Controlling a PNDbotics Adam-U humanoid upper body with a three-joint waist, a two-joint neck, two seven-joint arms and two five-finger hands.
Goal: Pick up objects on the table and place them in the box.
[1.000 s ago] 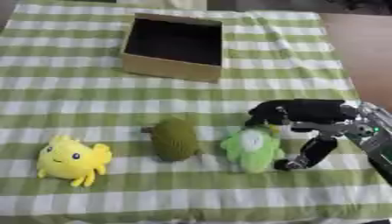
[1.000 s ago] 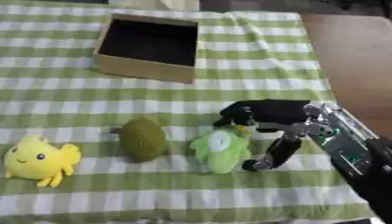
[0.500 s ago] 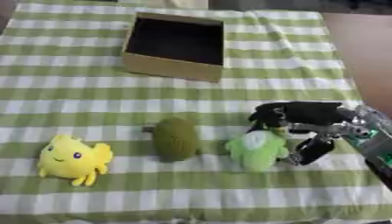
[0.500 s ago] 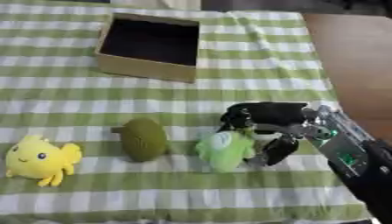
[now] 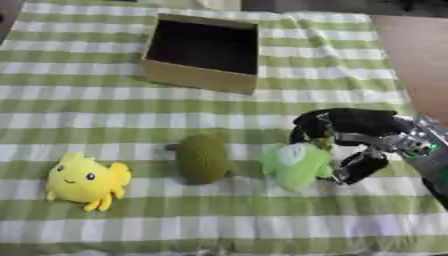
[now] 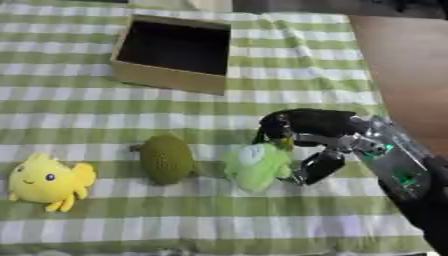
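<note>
A light green plush toy (image 5: 296, 166) lies on the checked cloth at the right. My right hand (image 5: 350, 131) comes in from the right, its fingers (image 5: 308, 126) curled over the toy's top and its thumb (image 5: 359, 168) against the toy's right side. To the toy's left lies a dark olive plush (image 5: 202, 158), and a yellow plush with dark eyes (image 5: 83, 180) sits at the far left. An open cardboard box (image 5: 203, 52) stands at the back, dark inside. My left hand shows in neither view.
The green and white checked cloth (image 5: 105, 110) covers most of the table. Its right edge runs along bare brown table top. A stretch of cloth lies between the toys and the box.
My right hand has closed in on the light green plush, thumb drawing up against its side. The toy is still in about the same place. The other toys and the box have not moved.
</note>
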